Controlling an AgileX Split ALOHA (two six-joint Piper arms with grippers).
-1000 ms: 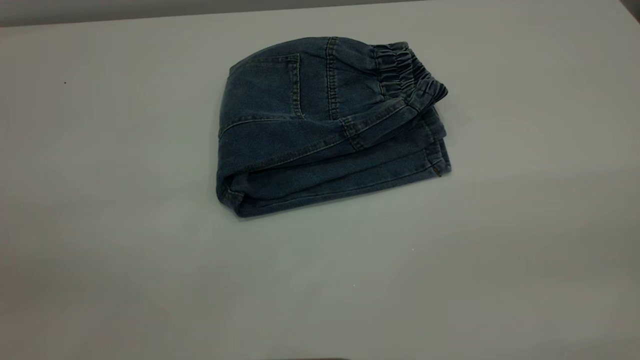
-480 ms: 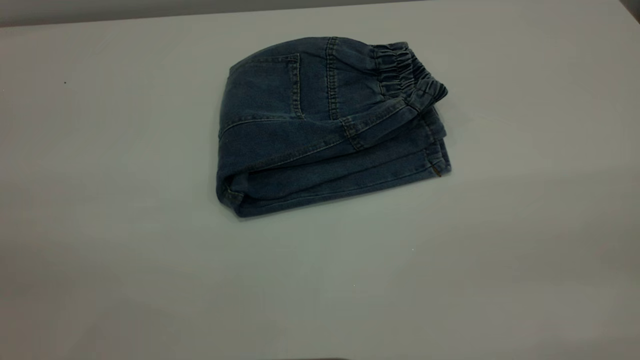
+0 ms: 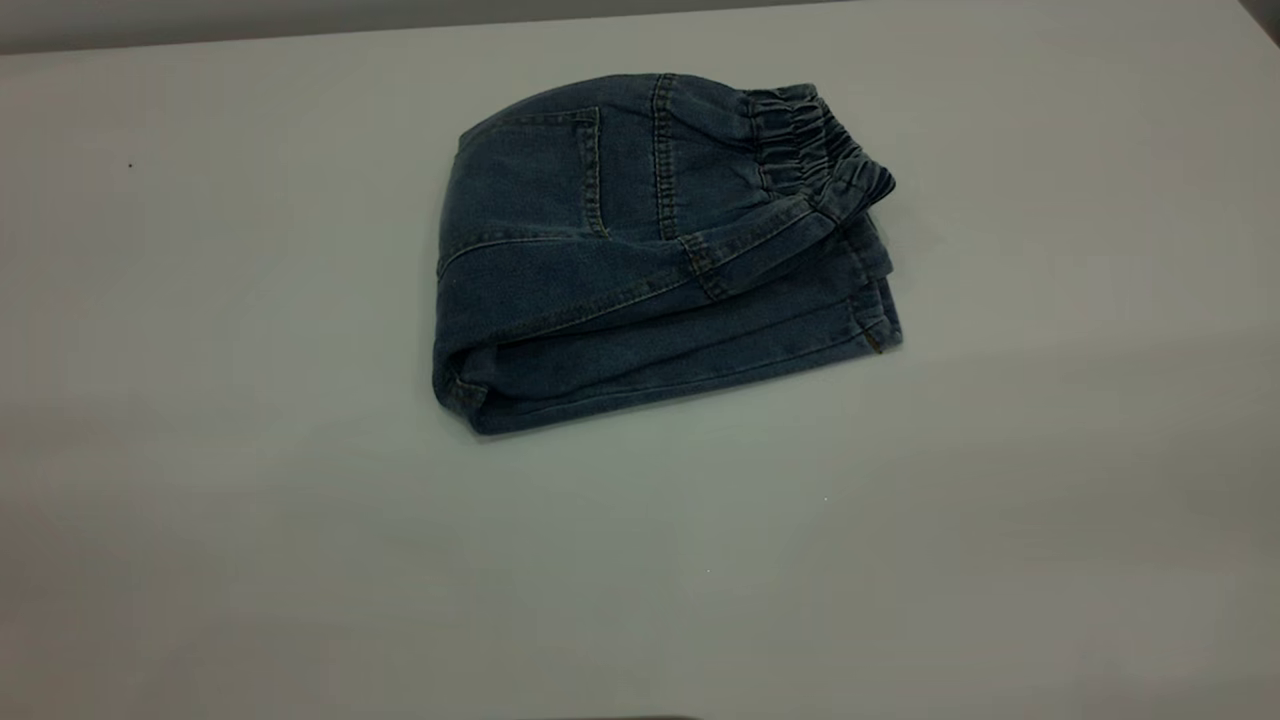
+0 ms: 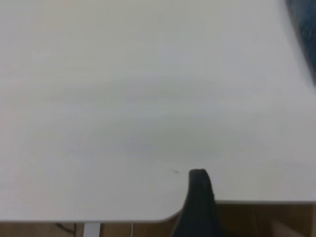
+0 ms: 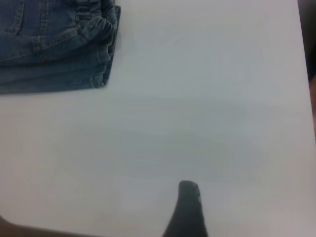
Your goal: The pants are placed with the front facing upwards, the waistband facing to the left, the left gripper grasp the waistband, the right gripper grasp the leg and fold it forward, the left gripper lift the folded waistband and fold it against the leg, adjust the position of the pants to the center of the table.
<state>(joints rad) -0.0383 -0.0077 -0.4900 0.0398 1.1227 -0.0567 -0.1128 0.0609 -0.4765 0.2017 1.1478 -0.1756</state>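
Already folded, the pants [image 3: 650, 250] lie alone on the table [image 3: 200, 500], with both grippers pulled back out of the exterior view.

Each wrist view shows only one dark fingertip at the table's edge, so whether either claw is open or closed cannot be told. From the left gripper [image 4: 197, 207] just a sliver of denim shows at the far corner of its view, well apart; from the right gripper [image 5: 186, 210] the bundle's waistband [image 3: 815, 150] corner is plainly in sight, so the right arm seems the nearer. The bundle's long axis runs across the exterior view, rounded fold at its left, gathered waistband pointing right. It sits toward the far side, so any remaining nudge would likely bring it nearer.
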